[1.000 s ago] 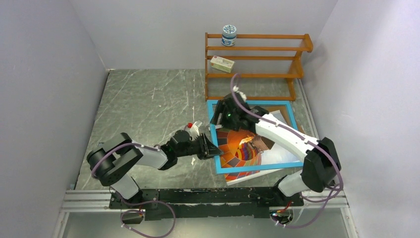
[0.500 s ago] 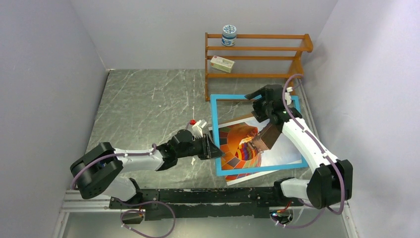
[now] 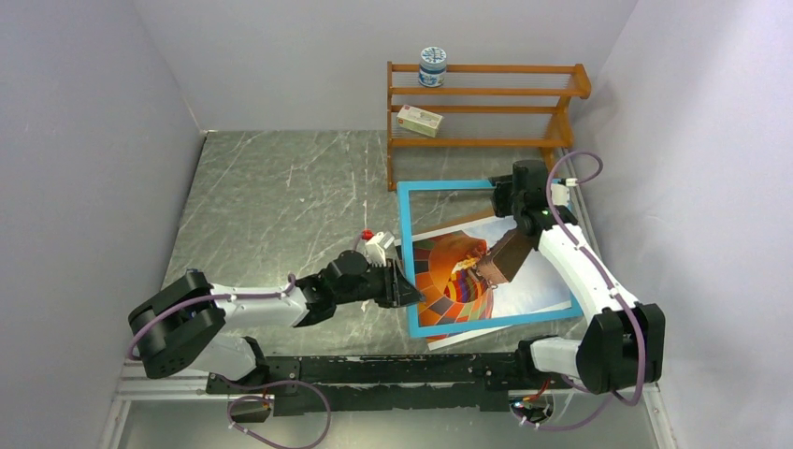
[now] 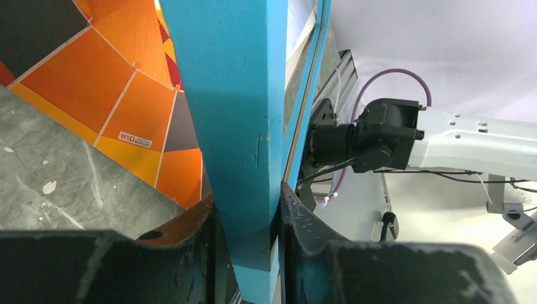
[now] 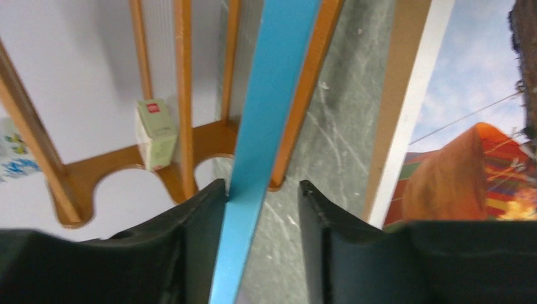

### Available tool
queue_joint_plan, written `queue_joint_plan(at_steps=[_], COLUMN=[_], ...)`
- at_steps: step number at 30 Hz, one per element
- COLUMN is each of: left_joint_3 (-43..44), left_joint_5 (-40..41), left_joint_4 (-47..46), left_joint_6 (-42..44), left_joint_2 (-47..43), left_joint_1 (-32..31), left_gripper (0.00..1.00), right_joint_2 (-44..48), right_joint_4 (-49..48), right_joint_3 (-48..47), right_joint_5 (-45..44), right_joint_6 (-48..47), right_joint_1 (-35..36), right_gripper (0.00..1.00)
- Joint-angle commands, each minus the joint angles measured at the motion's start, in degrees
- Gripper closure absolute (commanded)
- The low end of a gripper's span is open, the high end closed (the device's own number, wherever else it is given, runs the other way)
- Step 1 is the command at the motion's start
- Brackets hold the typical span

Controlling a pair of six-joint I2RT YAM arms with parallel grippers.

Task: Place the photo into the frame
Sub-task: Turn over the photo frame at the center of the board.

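Blue-fronted thin rectangular picture frame (image 3: 446, 185) sits over the askew hot-air-balloon paper photo (image 3: 460, 281). Your left gripper (image 4: 248, 202) clamps its left rail; your right gripper (image 5: 261, 190) straddles the far rail, its 2 fingers apart.

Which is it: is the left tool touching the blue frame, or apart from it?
Touching. The left wrist view shows the left tool closed on the frame: its blue rail sits pinched between both fingers, with no gap on either side.
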State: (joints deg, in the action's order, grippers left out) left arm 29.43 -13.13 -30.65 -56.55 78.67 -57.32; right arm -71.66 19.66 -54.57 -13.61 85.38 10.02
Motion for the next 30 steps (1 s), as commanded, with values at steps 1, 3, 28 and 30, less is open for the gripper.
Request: queue_joint_plan(at_steps=[1,3,28,30], left_joint_3=[0.49,0.14,0.14,0.13], left_joint_5=[3.89,3.93,7.25,8.43], left_joint_4=[1.13,0.64,10.48,11.59], left_joint_6=[7.92,8.27,15.69,16.25], left_joint_2=[-1.1,-1.39,-13.43,-14.33], left_joint_1=[-0.98,-1.19,-1.57,-1.57], left_gripper=[0.97,0.98,0.49,0.42], right_joint_2=[2.03,3.39,22.57,23.32], right_joint_4=[-2.63,-1.59,0.54,0.38], right_joint_3=[0.49,0.31,-1.78,-1.77], right_joint_5=[-3.71,-4.86,-2.18,-1.5], right_joint_6=[0.69,1.2,1.12,1.24], right_joint_1=[-0.58,-0.62,-0.59,-0.57], right_gripper=[0.59,0.67,0.94,0.94])
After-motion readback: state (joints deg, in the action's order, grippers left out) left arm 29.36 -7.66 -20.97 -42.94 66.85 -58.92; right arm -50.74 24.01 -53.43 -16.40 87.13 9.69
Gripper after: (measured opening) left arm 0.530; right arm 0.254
